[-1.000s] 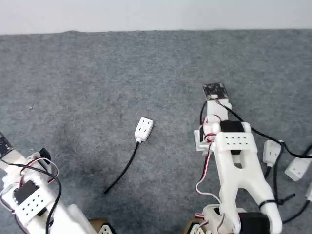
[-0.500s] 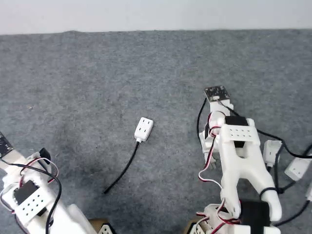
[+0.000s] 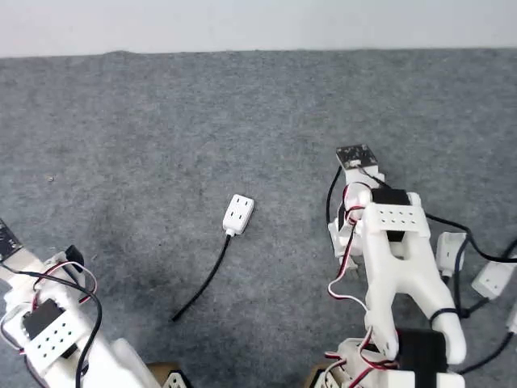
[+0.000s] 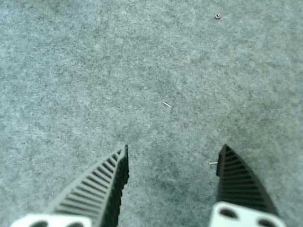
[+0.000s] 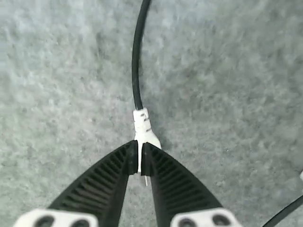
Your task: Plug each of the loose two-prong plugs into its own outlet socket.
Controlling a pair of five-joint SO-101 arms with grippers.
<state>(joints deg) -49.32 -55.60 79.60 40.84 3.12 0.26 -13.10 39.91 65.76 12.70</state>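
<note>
Pinching the white plug (image 5: 142, 135) between the two ribbed fingers (image 5: 106, 177) of the right gripper (image 5: 139, 145), pressed together on the plug body with only the plug between them. Leaving one metal prong (image 5: 145, 180) poking out on the wrist side of the fingertips. Trailing the black plug cord (image 5: 137, 56) from the plug's collar straight away from the gripper across the grey mat (image 5: 227, 71). Not showing whether the plug is resting on the mat or hanging just above it.

Spreading the fingers (image 4: 102, 189) of the left gripper (image 4: 173, 153) wide apart, gripping nothing, hovering over the mat. Lying ahead of the fingertips: a short metal pin (image 4: 167, 105). Lying just beside one fingertip: a second pin (image 4: 213, 163). Lying well beyond: a small metal bit (image 4: 217, 15).

Lying near the middle of the mat in the high view, well apart from both arms: the white outlet socket (image 3: 238, 213), slotted face up, taking no plug, its black socket cord (image 3: 202, 283) running toward the near edge. Standing to the right of the socket: the right arm (image 3: 396, 267), wrist pointing down. Lying just beside that arm's outer side: further white cord ends (image 3: 448, 250), type not being discernible. Sitting at the near left corner: the left arm (image 3: 48, 331)
</note>
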